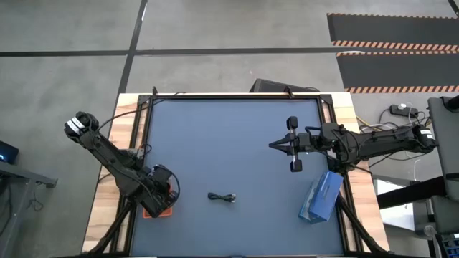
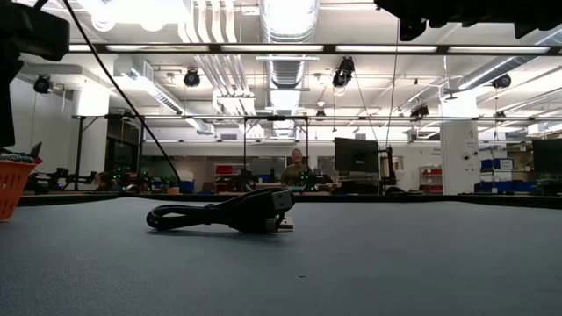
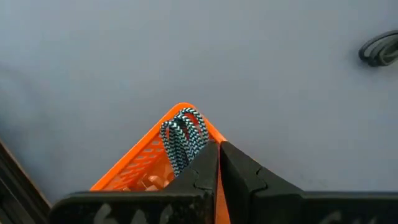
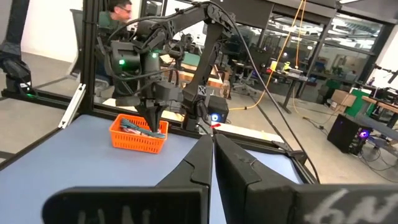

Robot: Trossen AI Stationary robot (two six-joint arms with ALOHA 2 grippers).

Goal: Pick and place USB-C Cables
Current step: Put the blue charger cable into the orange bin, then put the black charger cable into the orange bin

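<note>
Grey-blue table mat [image 1: 229, 143] carries the flat blue box [image 1: 320, 196] at its right edge and the orange tray [image 3: 149, 158] under the clenched left gripper [image 3: 217, 155], the clenched, empty right gripper [image 1: 276, 145] hovers mid-table, and 1 black USB-C cable [image 1: 221, 197] lies between tray and box.

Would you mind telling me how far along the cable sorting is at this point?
At least one cable, the teal-blue cable, already lies in the orange tray. Nothing is in hand: the left gripper is shut and empty above the tray, and the right gripper waits shut over the mat. The black cable remains on the mat.
</note>
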